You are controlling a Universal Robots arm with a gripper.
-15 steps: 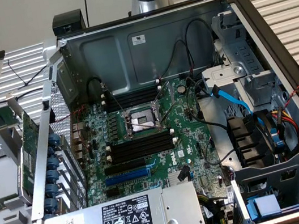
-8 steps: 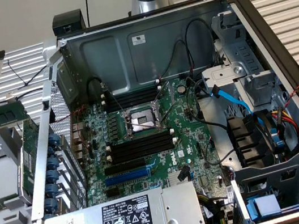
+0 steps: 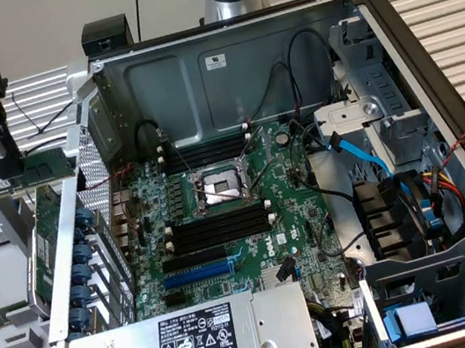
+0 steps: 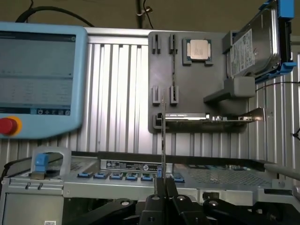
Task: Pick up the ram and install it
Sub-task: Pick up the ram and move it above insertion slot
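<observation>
Outside the computer case (image 3: 224,68), just beyond its perforated wall on the exterior view's left, the pincer (image 3: 6,156) is clenched on the ram (image 3: 35,169). The ram is held lengthwise and roughly level, with its white label strip and black chips turned toward the exterior camera. One end of the ram is brought close to the case wall; whether contact is made there cannot be told. In the wrist view the ram (image 4: 162,140) is presented edge-on as a thin strip extending out from between the black fingers (image 4: 169,190), which are closed against its two faces.

Inside the case, the motherboard (image 3: 301,207) is mounted flat on the case floor. The memory slots (image 3: 219,228), long and black with white clips, are arranged in two banks, one on each side of the processor socket (image 3: 217,185). The ram is kept well apart from these slots, with the case wall between them. A power supply (image 3: 194,346) with a white-printed black label is fitted at the case edge nearest the exterior camera, and a blue cable (image 3: 358,148) is routed on the side of the case opposite the ram.

Beyond the case, as seen from the wrist, a grey holder plate (image 4: 187,84) is laid on the ribbed desk (image 4: 117,93). A processor (image 4: 198,49), a hard drive (image 4: 255,42) and an expansion card (image 4: 211,117) with a metal bracket are carried on the plate. A teach pendant (image 4: 37,79) with a red button is placed beside the plate.
</observation>
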